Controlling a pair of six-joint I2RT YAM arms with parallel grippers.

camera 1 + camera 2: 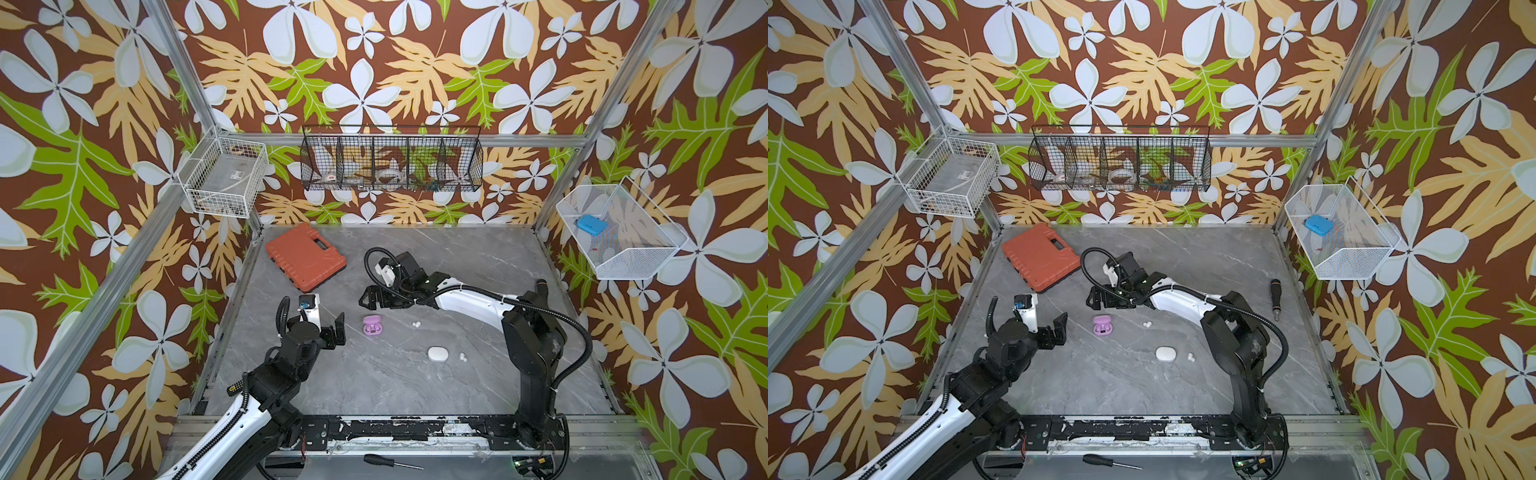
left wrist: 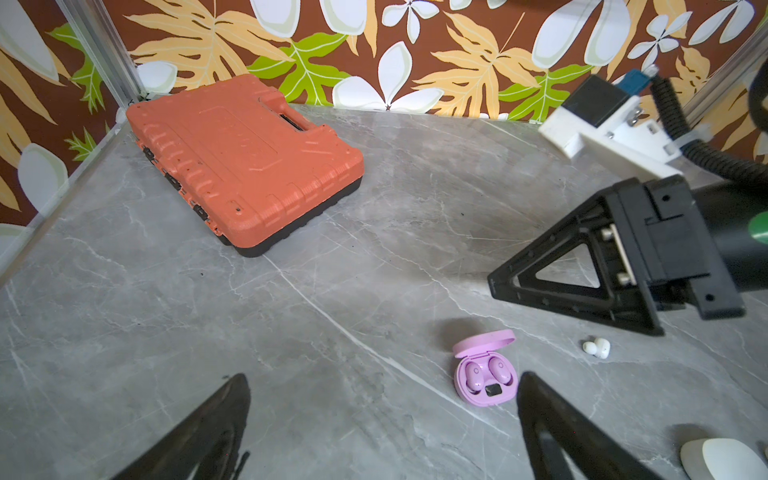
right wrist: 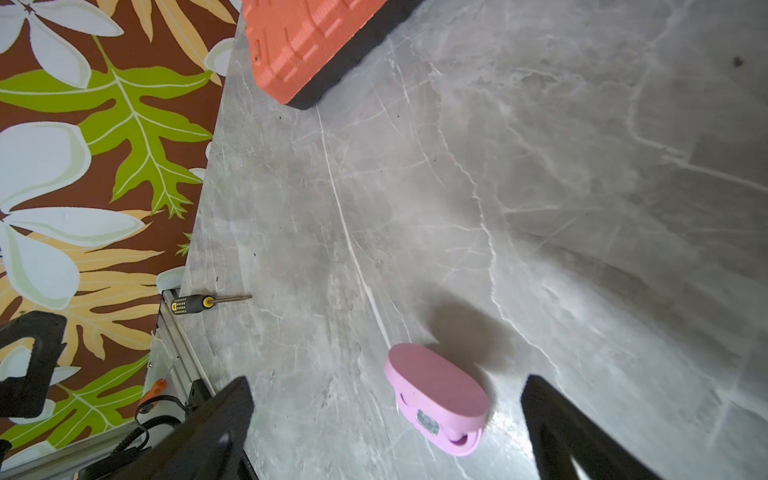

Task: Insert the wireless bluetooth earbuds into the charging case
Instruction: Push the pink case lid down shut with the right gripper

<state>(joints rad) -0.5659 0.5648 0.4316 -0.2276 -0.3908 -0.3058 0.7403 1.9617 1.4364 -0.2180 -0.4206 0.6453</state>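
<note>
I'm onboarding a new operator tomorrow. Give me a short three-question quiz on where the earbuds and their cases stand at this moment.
1. True or false: the lilac case is open, with both lilac earbuds seated in it.
2. The white case is: A open and empty; B closed; C open with buds inside.
3. How many white earbuds lie loose outside a case?
Key: 1 true; 2 B; 3 two.
</note>
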